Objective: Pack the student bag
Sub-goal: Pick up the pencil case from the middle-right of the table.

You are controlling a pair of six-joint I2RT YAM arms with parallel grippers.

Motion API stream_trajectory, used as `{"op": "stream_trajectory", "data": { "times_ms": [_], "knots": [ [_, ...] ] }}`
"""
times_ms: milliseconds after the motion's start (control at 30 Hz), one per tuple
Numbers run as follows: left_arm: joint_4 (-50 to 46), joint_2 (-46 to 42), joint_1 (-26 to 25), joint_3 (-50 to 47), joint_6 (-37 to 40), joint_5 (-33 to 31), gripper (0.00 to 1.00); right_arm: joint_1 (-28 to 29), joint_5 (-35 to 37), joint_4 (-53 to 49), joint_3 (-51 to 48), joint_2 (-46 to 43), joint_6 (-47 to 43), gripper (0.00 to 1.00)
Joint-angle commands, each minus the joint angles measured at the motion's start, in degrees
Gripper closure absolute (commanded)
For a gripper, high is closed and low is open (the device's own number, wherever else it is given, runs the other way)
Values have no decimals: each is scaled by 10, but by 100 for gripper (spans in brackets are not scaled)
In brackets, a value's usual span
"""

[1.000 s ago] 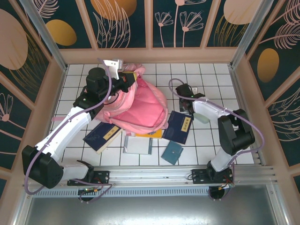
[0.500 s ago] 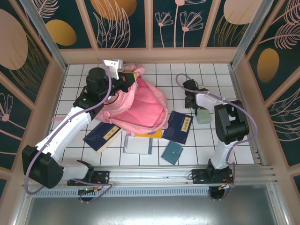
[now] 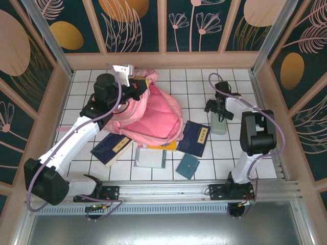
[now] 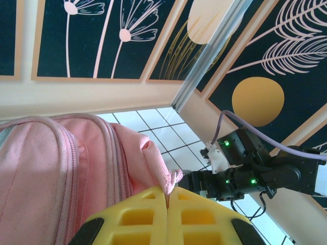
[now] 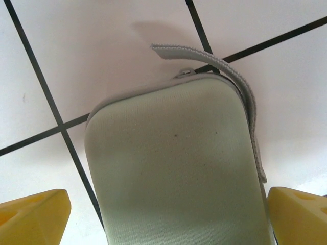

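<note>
The student bag (image 3: pixel 153 115), a big soft pink backpack, lies in the middle of the tiled table. My left gripper (image 3: pixel 141 88) is at its far top edge, shut on a fold of the pink fabric (image 4: pixel 171 176); the yellow fingers (image 4: pixel 138 214) meet with the cloth pinched between them. My right gripper (image 3: pixel 218 108) hangs over a pale green pouch (image 3: pixel 218 125) to the right of the bag. In the right wrist view the green pouch (image 5: pixel 173 153) lies between the two wide-apart yellow fingertips (image 5: pixel 36 214), and the right gripper (image 5: pixel 167 214) is open.
A dark blue book (image 3: pixel 195 138) lies right of the bag and another (image 3: pixel 113 148) at its left front. A grey notebook (image 3: pixel 149 158), a yellow book (image 3: pixel 167 146) and a small teal wallet (image 3: pixel 187 166) lie in front. Patterned walls enclose the table.
My right arm has shifted slightly right, turned and come down lower over the green pouch. The left arm and the bag have stayed still.
</note>
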Motion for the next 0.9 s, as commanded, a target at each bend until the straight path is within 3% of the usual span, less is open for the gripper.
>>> {"op": "stream_trajectory", "data": {
  "times_ms": [0, 233, 333, 500, 633, 733, 867],
  "knots": [
    [66, -20, 1, 6, 2, 0, 100, 2, 14, -35, -20, -23, 8, 1],
    [65, -20, 1, 4, 3, -1, 100, 3, 50, -13, -58, -6, 6, 1],
    [64, -21, 1, 5, 6, -3, 100, 4, 45, 0, -63, -7, 11, 9],
    [60, -25, 1, 5, 12, -10, 100, 5, 63, 4, -58, -63, 20, 32],
    [51, -19, 1, 17, 14, -2, 100, 10, 82, -17, -35, -116, 27, 33],
    [19, -11, 2, 47, 26, 3, 100, 33, 63, -41, 2, -161, 30, 33],
    [-5, -7, 1, 85, 21, 17, 100, 119, -15, -42, 57, -212, 46, 33]
  ]
}}
